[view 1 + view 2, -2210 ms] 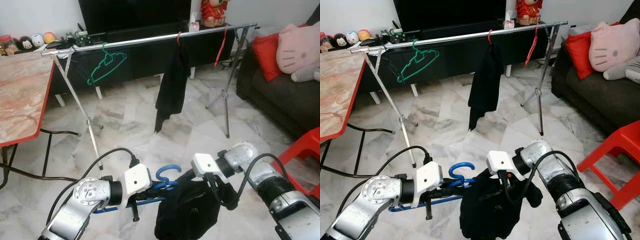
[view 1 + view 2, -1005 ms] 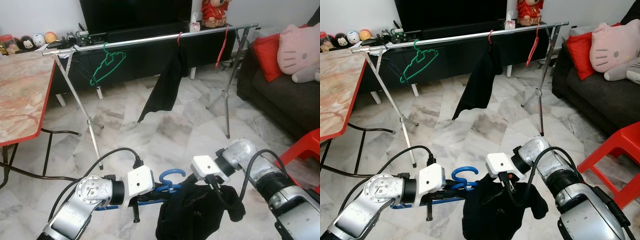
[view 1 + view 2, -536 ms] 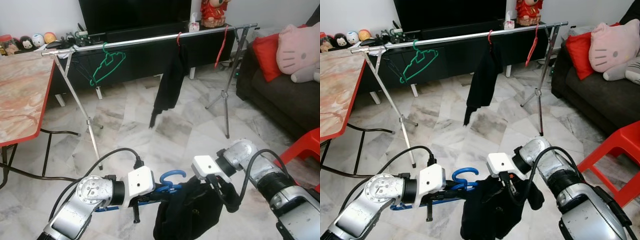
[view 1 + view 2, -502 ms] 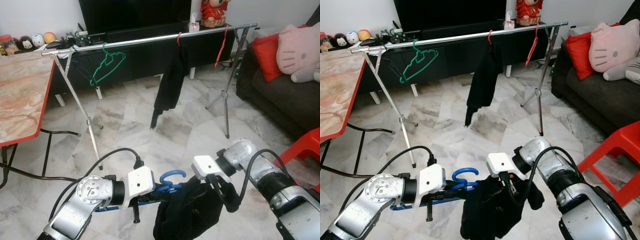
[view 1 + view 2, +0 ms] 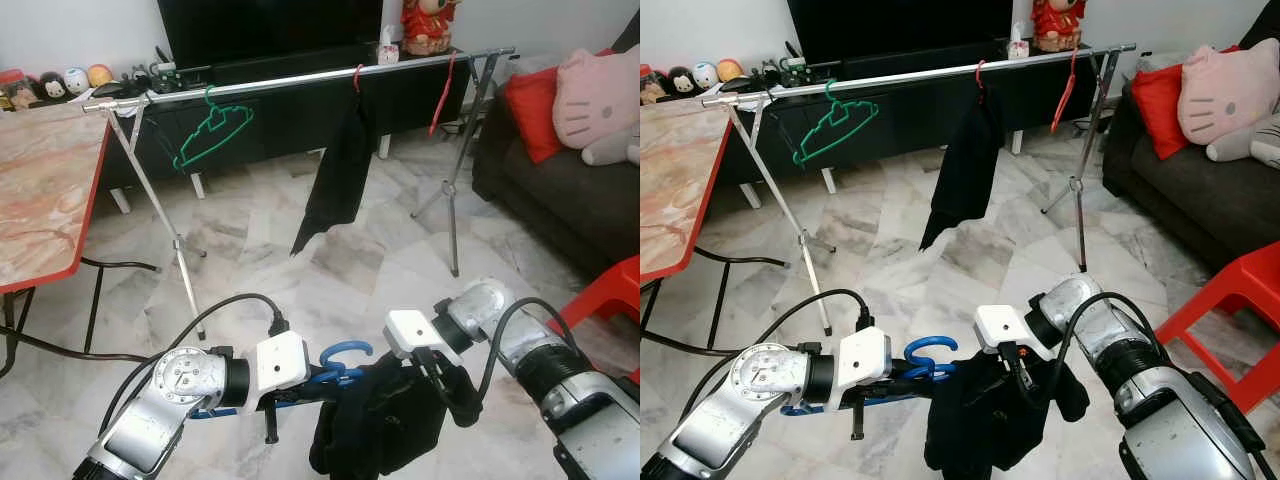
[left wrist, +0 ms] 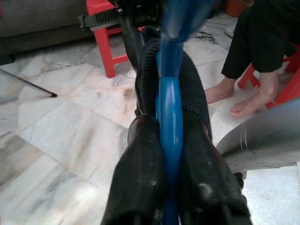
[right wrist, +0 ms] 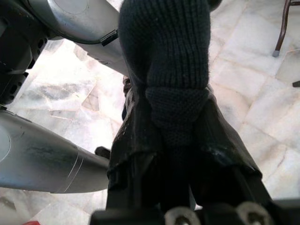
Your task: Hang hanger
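Low over the marble floor (image 5: 260,250), the left gripper (image 6: 169,136) is clenched on a blue hanger (image 5: 335,362) draped with a black garment (image 5: 375,425), whose knit the right gripper (image 7: 176,122) pinches. Beyond stands the clothes rail (image 5: 300,80), with a green hanger (image 5: 210,130) and hanging black cloth (image 5: 340,175).

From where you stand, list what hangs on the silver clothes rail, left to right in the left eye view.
Empty green wire hanger → black garment on a red hanger → empty red hanger near the rail's right end.
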`<state>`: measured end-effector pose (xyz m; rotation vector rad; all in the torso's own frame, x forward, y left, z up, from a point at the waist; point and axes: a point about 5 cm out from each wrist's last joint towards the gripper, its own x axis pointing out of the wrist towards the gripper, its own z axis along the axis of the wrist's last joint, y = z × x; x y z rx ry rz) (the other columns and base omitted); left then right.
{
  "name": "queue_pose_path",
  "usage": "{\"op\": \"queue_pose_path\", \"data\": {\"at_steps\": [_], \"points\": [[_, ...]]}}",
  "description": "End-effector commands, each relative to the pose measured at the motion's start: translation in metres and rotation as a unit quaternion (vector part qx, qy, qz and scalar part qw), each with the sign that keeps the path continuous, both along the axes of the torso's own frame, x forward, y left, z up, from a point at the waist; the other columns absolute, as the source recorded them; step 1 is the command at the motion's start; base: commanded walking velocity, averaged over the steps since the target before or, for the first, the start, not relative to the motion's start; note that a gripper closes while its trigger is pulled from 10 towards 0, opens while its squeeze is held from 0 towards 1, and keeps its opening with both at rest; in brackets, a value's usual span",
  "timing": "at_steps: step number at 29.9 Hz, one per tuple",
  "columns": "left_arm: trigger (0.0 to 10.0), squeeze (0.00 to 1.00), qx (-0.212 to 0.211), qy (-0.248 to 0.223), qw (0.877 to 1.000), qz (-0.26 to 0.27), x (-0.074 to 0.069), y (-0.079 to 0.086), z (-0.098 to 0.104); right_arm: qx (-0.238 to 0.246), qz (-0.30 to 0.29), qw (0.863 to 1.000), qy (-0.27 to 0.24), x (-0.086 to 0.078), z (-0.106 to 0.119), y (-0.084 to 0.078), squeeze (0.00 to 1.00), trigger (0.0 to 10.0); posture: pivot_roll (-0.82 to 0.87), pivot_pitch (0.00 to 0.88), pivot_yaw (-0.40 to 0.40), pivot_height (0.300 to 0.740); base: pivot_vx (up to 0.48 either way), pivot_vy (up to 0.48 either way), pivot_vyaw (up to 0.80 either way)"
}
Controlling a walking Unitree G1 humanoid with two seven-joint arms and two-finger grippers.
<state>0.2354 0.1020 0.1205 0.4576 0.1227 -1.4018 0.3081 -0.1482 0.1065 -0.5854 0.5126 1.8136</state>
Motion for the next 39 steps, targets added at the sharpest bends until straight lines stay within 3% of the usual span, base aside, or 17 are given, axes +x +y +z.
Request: {"op": "queue_pose_path", "data": {"at_steps": [1,15,18,22,24,29,33,34,35,36,37,39], "points": [[10.0,1.0,0.007,-0.01,1.0,-0.004,0.002,0.001,0.003,0.005,0.022,1.0,-0.007,0.002,0.006,0.007,0.0,0.0,-0.11,0.0,0.005,0.74,0.0,0.0,0.0],[10.0,1.0,0.025,-0.01,1.0,0.0,0.006,0.012,0.002,-0.042,0.019,0.999,-0.022,0.002,-0.002,-0.003,0.0,0.0,-0.11,0.0,0.004,0.74,0.0,0.0,0.0],[10.0,1.0,0.029,-0.011,1.0,0.004,0.006,0.015,0.003,-0.077,0.013,0.996,-0.037,0.001,-0.009,-0.01,0.0,0.0,-0.11,0.0,0.006,0.74,0.0,0.0,0.0],[10.0,1.0,0.029,-0.011,1.0,0.004,0.006,0.015,0.003,-0.077,0.013,0.996,-0.037,0.001,-0.009,-0.01,0.0,0.0,-0.11,0.0,0.006,0.74,0.0,0.0,0.0],[10.0,1.0,0.048,-0.001,0.999,0.002,0.003,0.021,-0.001,-0.159,-0.017,0.984,-0.084,0.003,-0.024,-0.026,0.0,0.0,-0.11,0.0,0.01,0.74,0.0,0.0,0.0],[10.0,1.0,0.062,-0.002,0.998,0.019,0.003,0.029,-0.005,-0.216,-0.02,0.97,-0.108,0.003,-0.03,-0.039,0.0,0.0,-0.12,0.0,0.011,0.74,0.0,0.0,0.0],[10.0,1.0,0.067,-0.012,0.995,0.074,0.006,0.039,-0.012,-0.287,-0.019,0.948,-0.138,0.001,-0.04,-0.055,0.0,0.0,-0.12,0.0,0.007,0.74,0.0,0.0,0.0],[10.0,0.95,0.063,-0.015,0.994,0.09,0.007,0.041,-0.013,-0.306,-0.014,0.941,-0.144,0.0,-0.043,-0.059,0.0,0.0,-0.12,0.0,0.007,0.74,0.0,0.0,0.0],[10.0,0.82,0.058,-0.019,0.992,0.112,0.009,0.043,-0.015,-0.328,-0.007,0.932,-0.151,-0.002,-0.046,-0.064,0.0,0.0,-0.12,0.0,0.003,0.74,0.0,0.0,0.0],[10.0,0.82,0.055,-0.021,0.99,0.125,0.01,0.045,-0.016,-0.343,-0.002,0.926,-0.156,-0.003,-0.048,-0.068,0.0,0.0,-0.12,0.0,0.003,0.74,0.0,0.0,0.0],[10.0,0.0,0.052,-0.03,0.987,0.146,0.012,0.047,-0.018,-0.357,0.005,0.92,-0.161,-0.005,-0.051,-0.072,0.0,0.0,-0.12,0.0,0.003,0.74,0.0,0.0,0.0],[10.0,0.0,0.046,-0.041,0.982,0.177,0.015,0.05,-0.02,-0.372,0.016,0.912,-0.169,-0.008,-0.055,-0.076,0.0,0.0,-0.11,0.0,-0.002,0.74,0.0,0.0,0.0]]}}
